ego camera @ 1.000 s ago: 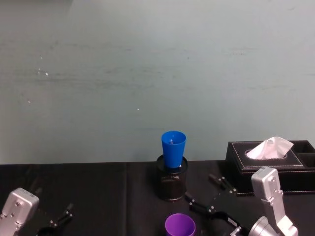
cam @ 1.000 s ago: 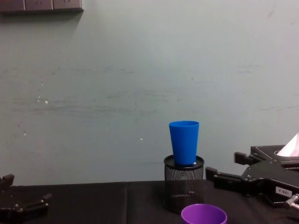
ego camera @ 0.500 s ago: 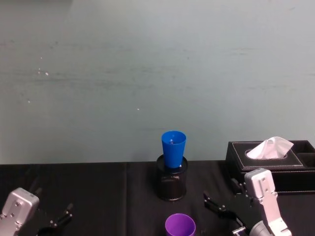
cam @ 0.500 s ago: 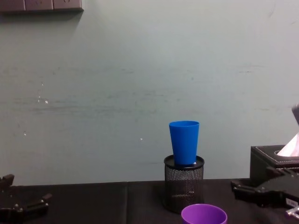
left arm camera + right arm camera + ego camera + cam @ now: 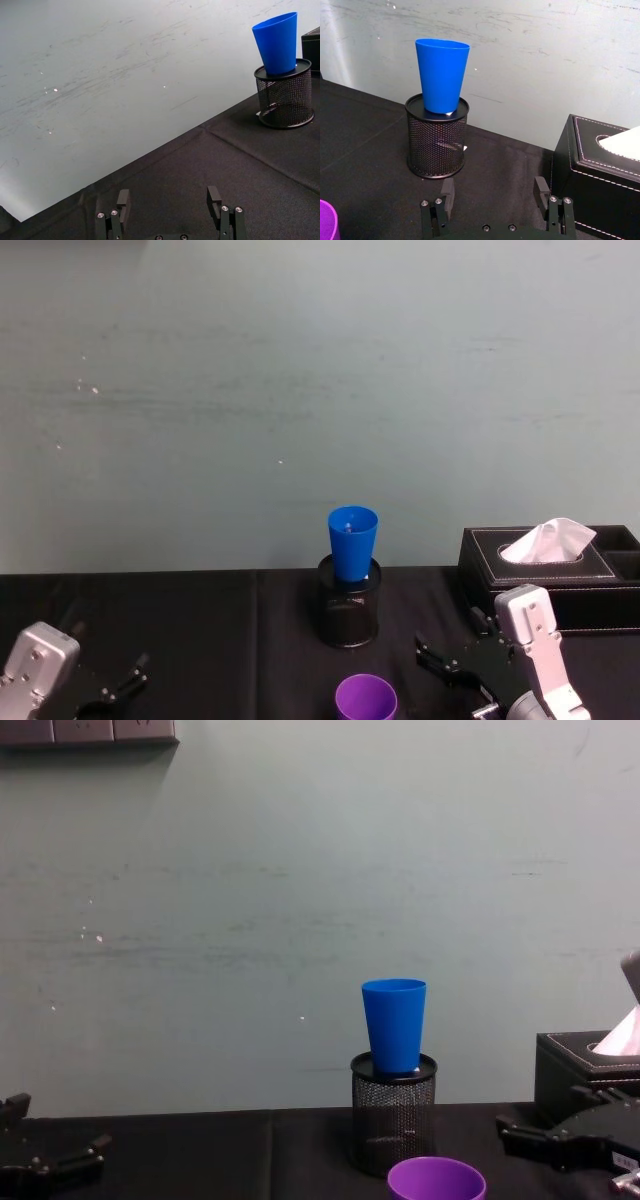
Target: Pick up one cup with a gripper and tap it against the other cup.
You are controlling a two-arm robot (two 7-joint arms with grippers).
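With fingers spread, the right gripper (image 5: 462, 645) is hovering beside the purple cup (image 5: 366, 697), having drawn back and come to rest, the tapping apparently over.

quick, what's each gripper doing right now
Left gripper: open, empty, low at the table's left.
Right gripper: open, empty, beside the purple cup.

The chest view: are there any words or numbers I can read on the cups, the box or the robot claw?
Right claw: a small white label sits on it, print too small to read.
Blue plastic tumbler: no writing.
Purple plastic tumbler: no writing.
Black stitched tissue box: no writing.
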